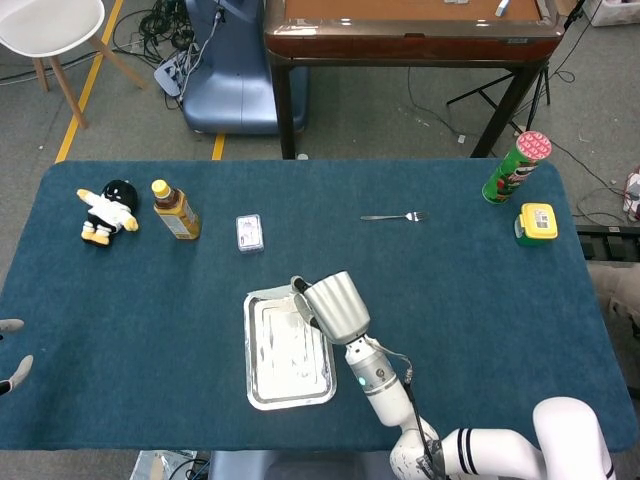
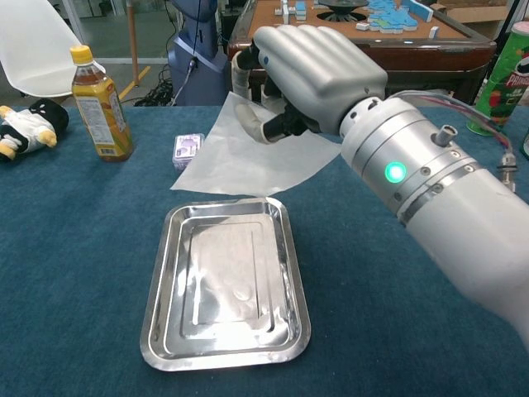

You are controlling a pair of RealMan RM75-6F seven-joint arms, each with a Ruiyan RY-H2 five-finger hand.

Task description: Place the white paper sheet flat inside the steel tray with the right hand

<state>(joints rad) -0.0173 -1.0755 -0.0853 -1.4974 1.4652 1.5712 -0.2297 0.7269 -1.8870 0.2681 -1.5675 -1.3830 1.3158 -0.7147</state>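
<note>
Paper [image 2: 248,153] pinched near its upper edge by the right hand [image 2: 310,78], fingers curled over it so the sheet hangs free and can be laid down. Sheet sits above the far end of the steel tray [image 2: 157,310], tilted, lower edge just over the far rim, not yet inside. Its long axis seems to run roughly along the tray's length, low corner pointing left; likely needs little turning to fit. Left hand [image 1: 12,355], well left of tray: fingers apart, empty.
</note>
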